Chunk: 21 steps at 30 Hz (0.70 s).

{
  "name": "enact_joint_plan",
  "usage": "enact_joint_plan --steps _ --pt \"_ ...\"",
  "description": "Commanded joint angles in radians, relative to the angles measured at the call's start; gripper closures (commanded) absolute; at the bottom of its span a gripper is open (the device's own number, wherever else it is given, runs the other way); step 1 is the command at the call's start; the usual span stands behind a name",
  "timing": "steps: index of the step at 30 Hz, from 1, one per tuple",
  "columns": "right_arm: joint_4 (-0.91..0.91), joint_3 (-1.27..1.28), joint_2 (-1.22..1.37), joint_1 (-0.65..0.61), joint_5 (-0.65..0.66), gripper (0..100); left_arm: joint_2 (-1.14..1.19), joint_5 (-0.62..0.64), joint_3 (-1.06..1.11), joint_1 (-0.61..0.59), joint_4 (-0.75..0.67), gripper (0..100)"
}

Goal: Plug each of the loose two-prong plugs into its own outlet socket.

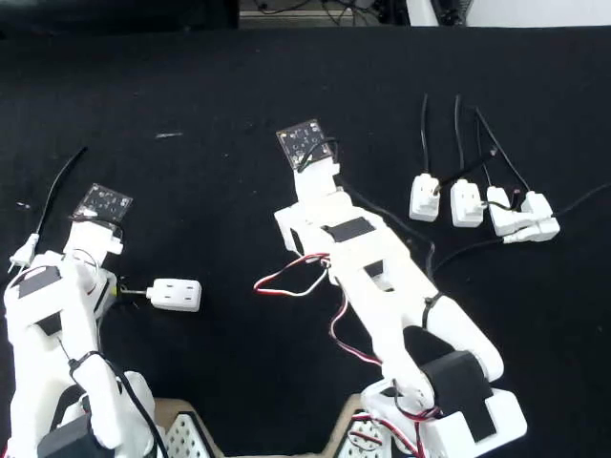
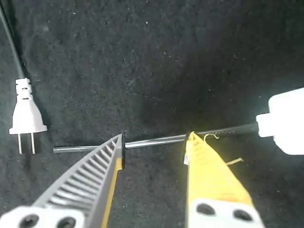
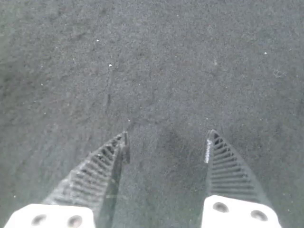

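Loose two-prong plug [image 2: 26,114] lies flat on the black surface [image 2: 166,57], well apart from the white socket block [image 2: 287,121]. A black cord [image 2: 80,148] from the block crosses the tips of the left gripper [image 2: 154,139], which is spread. Right gripper [image 3: 166,142] is spread over the surface, well apart from the block.

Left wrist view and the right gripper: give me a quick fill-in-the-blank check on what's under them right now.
1. A black ____ runs across between the tips of the open left gripper to the white socket block.
2. The loose white plug lying nearby has ____ prongs.
3. The right gripper hangs over bare cloth with its jaws ____.
Missing words: cable; two; open.
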Motion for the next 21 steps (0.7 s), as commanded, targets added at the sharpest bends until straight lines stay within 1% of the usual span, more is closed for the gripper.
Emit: enact_joint_plan --steps 1,5,10,14,17,21 --pt "-0.025 -0.004 -0.051 0.017 -0.003 75.4 -0.029 0.094 -0.051 -0.004 0.003 79" --pt "-0.025 -0.004 -0.051 0.017 -0.003 75.4 -0.029 0.215 -0.133 -0.010 0.052 79" --pt "-0.026 -0.004 -0.051 0.015 -0.003 75.4 -0.014 0.282 -0.332 -0.054 0.144 79" --pt "-0.026 -0.004 -0.051 0.015 -0.003 75.4 0.071 0.292 -0.490 -0.076 0.241 79" --pt "-0.026 -0.004 -0.051 0.015 -0.003 75.4 0.203 0.287 -0.619 -0.076 0.330 79" --pt "-0.023 -0.004 -0.051 0.017 -0.003 75.4 0.388 0.282 -0.779 -0.085 0.373 79"
